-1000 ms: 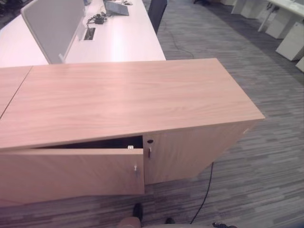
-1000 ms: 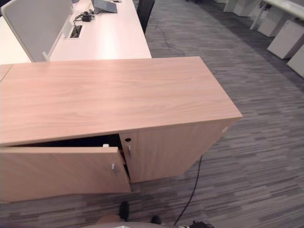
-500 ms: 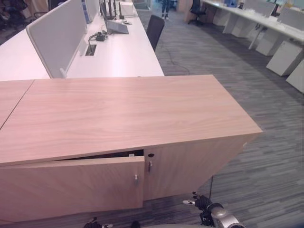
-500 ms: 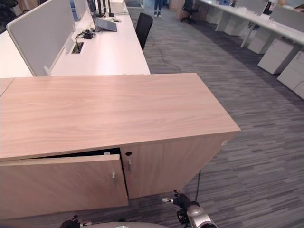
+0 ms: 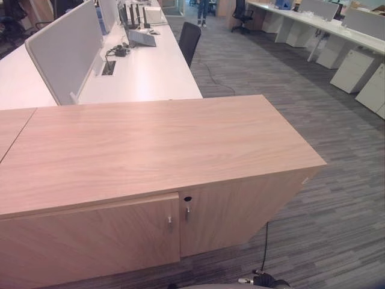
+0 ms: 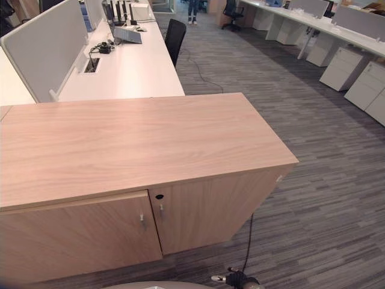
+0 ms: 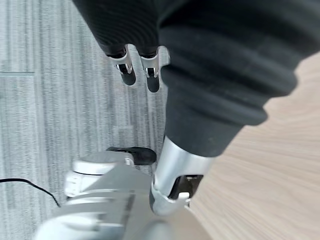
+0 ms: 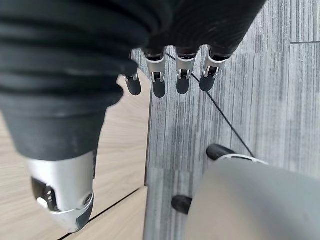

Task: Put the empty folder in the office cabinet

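Observation:
The wooden office cabinet (image 5: 156, 144) stands in front of me with both doors shut. Its left door (image 5: 90, 235) lies flush with the right door (image 5: 240, 205), and their small metal handles (image 5: 169, 221) meet at the middle under a round keyhole (image 5: 187, 198). My right hand (image 5: 264, 281) hangs low by the carpet in front of the right door; its fingers (image 8: 170, 80) are straight and hold nothing. My left hand (image 7: 140, 75) hangs beside the wooden door face (image 7: 270, 165), fingers relaxed and empty.
Behind the cabinet runs a white desk (image 5: 144, 66) with a grey divider screen (image 5: 63, 48), and a black chair (image 5: 189, 39) stands beside it. White pedestals (image 5: 361, 72) stand far right. Grey striped carpet (image 5: 337, 198) spreads to the right. A person's legs (image 5: 201, 9) show far back.
The left cabinet door has swung from ajar to fully shut. The camera has tilted up. My right hand has moved at about the same height, at the bottom edge.

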### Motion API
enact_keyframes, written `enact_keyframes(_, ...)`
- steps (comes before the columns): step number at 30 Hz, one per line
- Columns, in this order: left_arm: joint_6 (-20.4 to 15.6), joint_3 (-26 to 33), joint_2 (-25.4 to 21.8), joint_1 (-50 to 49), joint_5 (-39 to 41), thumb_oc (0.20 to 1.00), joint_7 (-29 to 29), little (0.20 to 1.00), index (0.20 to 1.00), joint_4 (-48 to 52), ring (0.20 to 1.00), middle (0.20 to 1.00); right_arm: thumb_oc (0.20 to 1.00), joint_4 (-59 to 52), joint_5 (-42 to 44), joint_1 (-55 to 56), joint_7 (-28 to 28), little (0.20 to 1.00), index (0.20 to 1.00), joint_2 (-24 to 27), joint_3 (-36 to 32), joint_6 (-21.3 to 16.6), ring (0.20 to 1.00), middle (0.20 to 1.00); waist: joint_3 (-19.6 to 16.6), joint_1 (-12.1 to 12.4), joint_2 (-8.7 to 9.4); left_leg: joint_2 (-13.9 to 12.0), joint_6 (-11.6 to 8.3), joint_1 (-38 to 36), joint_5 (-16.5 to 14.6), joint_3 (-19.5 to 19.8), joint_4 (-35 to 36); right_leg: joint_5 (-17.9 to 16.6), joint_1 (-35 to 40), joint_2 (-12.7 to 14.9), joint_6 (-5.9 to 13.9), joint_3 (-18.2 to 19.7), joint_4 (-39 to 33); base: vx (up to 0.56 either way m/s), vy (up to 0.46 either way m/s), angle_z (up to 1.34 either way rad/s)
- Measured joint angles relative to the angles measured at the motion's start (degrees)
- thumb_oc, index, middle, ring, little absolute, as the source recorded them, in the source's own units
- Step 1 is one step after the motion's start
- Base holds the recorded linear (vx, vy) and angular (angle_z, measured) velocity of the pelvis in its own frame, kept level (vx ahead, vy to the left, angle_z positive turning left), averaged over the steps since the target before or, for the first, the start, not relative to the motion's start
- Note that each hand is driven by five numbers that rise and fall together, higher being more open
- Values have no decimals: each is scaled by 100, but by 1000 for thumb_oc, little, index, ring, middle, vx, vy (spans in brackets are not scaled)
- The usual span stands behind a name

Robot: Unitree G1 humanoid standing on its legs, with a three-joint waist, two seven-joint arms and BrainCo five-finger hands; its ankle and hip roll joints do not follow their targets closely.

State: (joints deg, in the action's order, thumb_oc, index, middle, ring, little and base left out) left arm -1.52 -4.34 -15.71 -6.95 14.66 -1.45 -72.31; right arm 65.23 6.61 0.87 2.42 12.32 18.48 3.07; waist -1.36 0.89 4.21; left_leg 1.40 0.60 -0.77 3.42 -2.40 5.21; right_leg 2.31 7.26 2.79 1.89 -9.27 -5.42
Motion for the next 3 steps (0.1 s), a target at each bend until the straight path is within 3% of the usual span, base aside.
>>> enact_keyframes(3,6,-8,0,24,-44,1000,-20,1000,1000,21,1000,1000,1000,-2,-2,-39,6,1000,1000,0,3,1,1000,1000,2,4,-3,-1,0,-6,0,20,1,4,16,-2,-4,-27,0,8,1,4)
